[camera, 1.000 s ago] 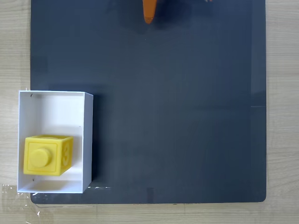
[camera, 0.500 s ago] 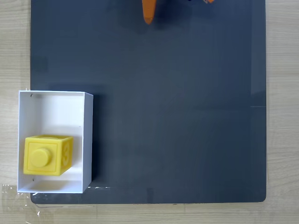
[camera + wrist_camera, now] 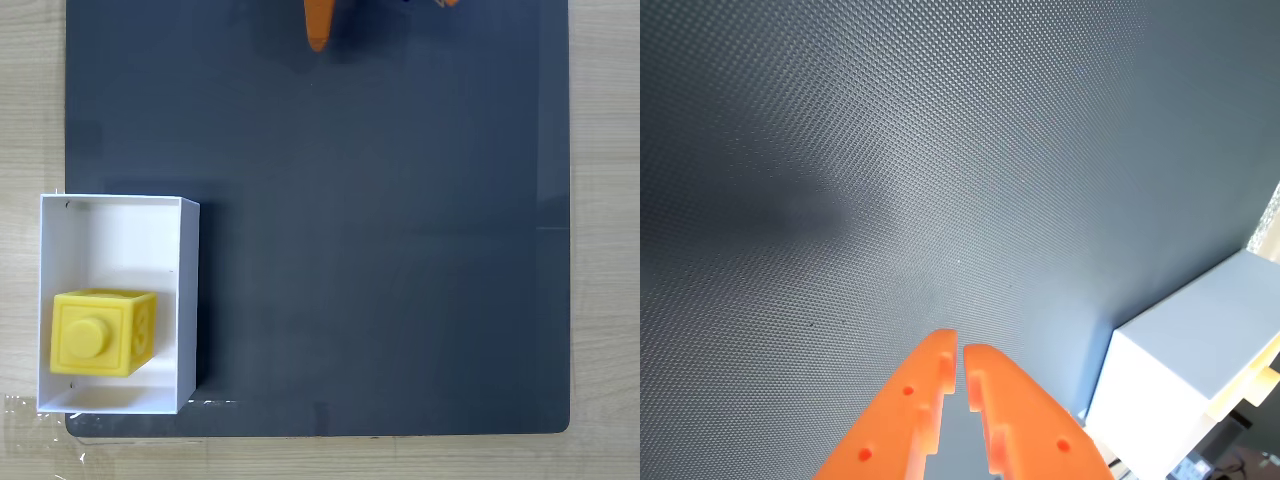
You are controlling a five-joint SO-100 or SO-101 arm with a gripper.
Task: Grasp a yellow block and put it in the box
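The yellow block (image 3: 102,332) lies inside the white box (image 3: 118,225), in its lower half in the fixed view, stud face up. The box stands at the left edge of the dark mat. My orange gripper (image 3: 318,38) pokes in at the top edge of the fixed view, far from the box. In the wrist view the gripper (image 3: 960,349) is shut with nothing between its fingers, its tips touching above bare mat. A corner of the box (image 3: 1185,360) shows at the lower right of the wrist view.
A dark grey mat (image 3: 380,230) covers most of the light wooden table (image 3: 605,240). Clear tape (image 3: 30,415) glints at the box's lower left corner.
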